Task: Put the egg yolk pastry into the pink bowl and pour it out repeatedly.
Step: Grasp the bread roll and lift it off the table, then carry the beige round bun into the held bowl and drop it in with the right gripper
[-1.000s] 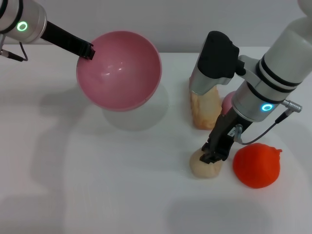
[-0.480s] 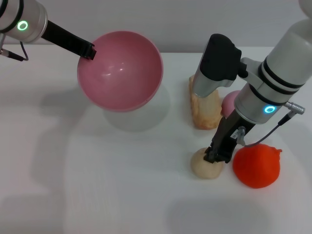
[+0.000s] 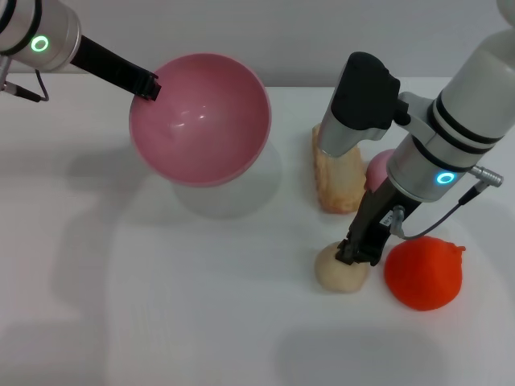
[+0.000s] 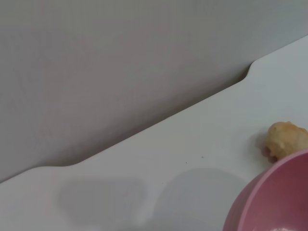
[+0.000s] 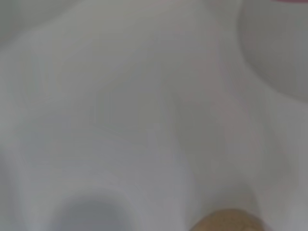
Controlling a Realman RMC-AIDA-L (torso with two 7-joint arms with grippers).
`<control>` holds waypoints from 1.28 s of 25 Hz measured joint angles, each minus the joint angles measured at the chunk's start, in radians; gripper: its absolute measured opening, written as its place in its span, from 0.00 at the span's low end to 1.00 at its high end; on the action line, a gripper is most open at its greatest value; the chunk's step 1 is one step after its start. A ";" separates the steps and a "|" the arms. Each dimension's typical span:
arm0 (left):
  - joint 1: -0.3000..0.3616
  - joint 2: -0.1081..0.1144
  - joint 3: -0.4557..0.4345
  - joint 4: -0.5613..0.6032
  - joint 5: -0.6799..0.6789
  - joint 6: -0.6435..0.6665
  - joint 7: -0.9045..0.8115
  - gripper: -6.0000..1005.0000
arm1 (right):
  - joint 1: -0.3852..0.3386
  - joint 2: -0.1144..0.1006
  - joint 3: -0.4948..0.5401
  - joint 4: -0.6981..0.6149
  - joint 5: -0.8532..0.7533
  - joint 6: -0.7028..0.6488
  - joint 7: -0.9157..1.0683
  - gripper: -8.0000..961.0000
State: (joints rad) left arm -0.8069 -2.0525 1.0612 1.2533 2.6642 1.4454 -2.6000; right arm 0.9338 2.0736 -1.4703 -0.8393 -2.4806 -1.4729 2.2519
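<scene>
On the white table (image 3: 201,305), the right gripper (image 3: 360,251) pressed onto the small pale beige egg yolk pastry ball (image 3: 338,270), its finger spread indiscernible, while the left gripper (image 3: 147,84) clamped the raised, empty glossy pink plastic bowl (image 3: 199,117); loading remained undone.

The egg yolk pastry (image 3: 339,271) lies right of the pink bowl (image 3: 199,117).

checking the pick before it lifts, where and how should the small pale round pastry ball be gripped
Grip the small pale beige round pastry ball across its widest middle, coming straight down from above. It sits on the white table, with the orange lumpy object close beside it, so a side approach looks crowded. The right gripper is already on top of it; a light squeeze suits its probably soft, doughy look.
</scene>
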 joint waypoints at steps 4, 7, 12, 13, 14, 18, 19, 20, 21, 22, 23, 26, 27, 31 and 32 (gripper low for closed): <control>0.000 0.000 0.000 0.000 0.000 0.000 0.000 0.05 | -0.004 0.000 0.030 -0.035 0.000 -0.003 0.000 0.03; 0.001 0.000 0.000 0.000 0.000 -0.001 0.000 0.05 | -0.014 -0.003 0.063 -0.104 0.000 -0.019 0.005 0.03; 0.001 0.000 0.000 0.000 0.001 -0.001 0.001 0.05 | -0.048 -0.007 0.143 -0.414 -0.038 -0.101 0.043 0.03; 0.001 0.000 0.000 0.001 0.001 -0.001 0.002 0.05 | -0.054 -0.007 0.154 -0.483 -0.045 -0.116 0.053 0.03; 0.001 0.001 0.000 0.002 0.002 -0.002 0.002 0.05 | -0.061 -0.007 0.170 -0.613 -0.051 -0.145 0.070 0.03; 0.001 0.001 0.000 0.003 0.003 -0.004 0.003 0.05 | -0.060 -0.007 0.190 -0.789 -0.051 -0.174 0.092 0.03; 0.000 0.001 0.000 0.003 0.004 -0.007 0.003 0.05 | -0.058 -0.007 0.194 -0.835 -0.049 -0.177 0.097 0.03; -0.002 0.002 0.000 0.003 0.004 -0.008 0.003 0.05 | -0.057 -0.006 0.195 -0.879 -0.047 -0.177 0.100 0.03; -0.002 0.002 0.000 0.003 0.004 -0.008 0.003 0.05 | -0.056 -0.005 0.195 -0.913 -0.042 -0.177 0.101 0.03; -0.002 0.002 0.000 0.003 0.004 -0.008 0.003 0.05 | -0.055 -0.003 0.194 -0.933 -0.035 -0.177 0.101 0.03; -0.002 0.002 0.000 0.003 0.004 -0.008 0.003 0.05 | -0.053 -0.003 0.192 -0.945 -0.022 -0.171 0.101 0.03; -0.007 0.000 0.002 0.003 0.002 -0.005 0.003 0.05 | -0.045 -0.002 0.181 -0.907 0.046 -0.139 0.095 0.03; -0.007 0.000 0.002 0.003 0.002 -0.005 0.003 0.05 | -0.043 -0.002 0.177 -0.880 0.067 -0.126 0.087 0.03; -0.012 -0.003 0.019 0.000 0.000 -0.003 0.003 0.05 | -0.017 -0.001 0.148 -0.716 0.117 -0.057 0.040 0.03; -0.013 -0.003 0.022 0.000 -0.001 -0.003 0.003 0.05 | -0.008 -0.001 0.140 -0.677 0.119 -0.043 0.034 0.03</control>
State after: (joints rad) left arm -0.8194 -2.0555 1.0835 1.2537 2.6634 1.4419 -2.5969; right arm 0.9253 2.0728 -1.3307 -1.5159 -2.3615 -1.5163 2.2863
